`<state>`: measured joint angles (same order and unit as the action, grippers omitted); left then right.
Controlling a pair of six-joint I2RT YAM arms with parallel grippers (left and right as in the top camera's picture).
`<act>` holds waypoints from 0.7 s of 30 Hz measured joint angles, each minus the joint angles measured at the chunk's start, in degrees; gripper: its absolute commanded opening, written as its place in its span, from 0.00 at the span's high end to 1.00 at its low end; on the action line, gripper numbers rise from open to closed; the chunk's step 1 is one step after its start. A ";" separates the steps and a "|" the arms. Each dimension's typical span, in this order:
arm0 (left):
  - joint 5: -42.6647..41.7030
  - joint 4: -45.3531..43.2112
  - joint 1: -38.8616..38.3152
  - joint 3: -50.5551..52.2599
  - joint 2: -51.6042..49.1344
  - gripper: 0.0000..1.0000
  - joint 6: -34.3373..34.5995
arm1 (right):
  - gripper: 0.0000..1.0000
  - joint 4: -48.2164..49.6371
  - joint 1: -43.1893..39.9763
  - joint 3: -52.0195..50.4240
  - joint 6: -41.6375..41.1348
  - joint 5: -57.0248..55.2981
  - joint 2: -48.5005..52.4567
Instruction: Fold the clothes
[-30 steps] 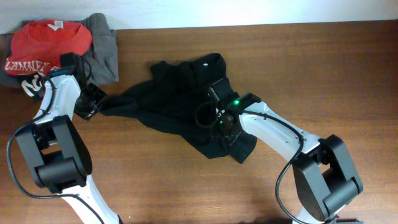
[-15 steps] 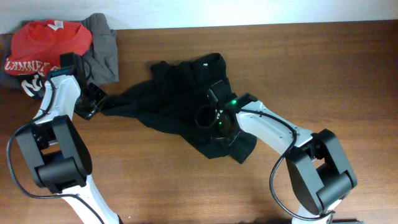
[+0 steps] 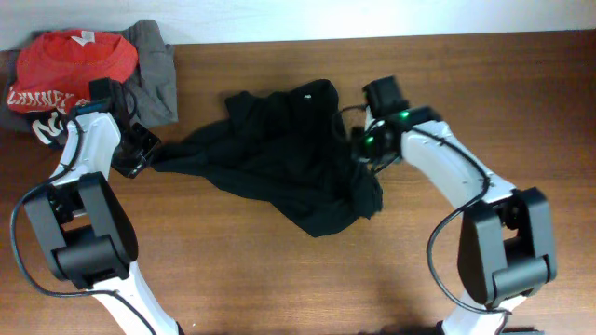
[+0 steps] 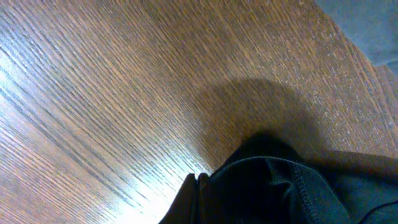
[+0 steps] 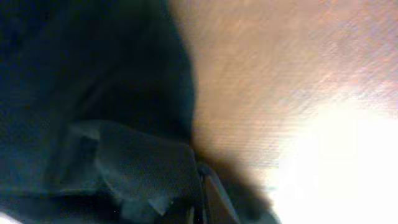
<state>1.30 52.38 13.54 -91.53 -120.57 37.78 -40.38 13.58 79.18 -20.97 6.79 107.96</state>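
Black garment [image 3: 270, 160], ends in L tool [image 3: 142, 154] & R tool [image 3: 359, 154].

black garment [image 3: 270, 167] lies crumpled, pinched at both ends
its left corner is drawn to a narrow point in the shut left gripper [image 3: 147, 156]; its right edge is bunched in a ridge at the shut right gripper [image 3: 361, 154]. a small white logo [image 3: 308, 97] shows just left of that gripper.
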 measured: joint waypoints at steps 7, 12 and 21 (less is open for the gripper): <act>0.55 -0.11 0.00 0.00 0.00 0.98 -0.02 | 0.94 4.85 -6.12 0.13 0.70 -4.96 0.00; 1.20 -0.11 0.00 0.00 0.00 0.98 -0.02 | 0.01 6.21 -11.13 0.13 1.29 -11.19 0.00; -2.64 1.20 -0.46 -1.84 -0.09 0.97 -6.14 | 0.01 -7.30 -13.70 4.81 1.46 -11.58 -0.13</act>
<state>-1.34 53.58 13.08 -93.36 -120.66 31.64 -47.68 -0.12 83.99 -19.51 -4.80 107.83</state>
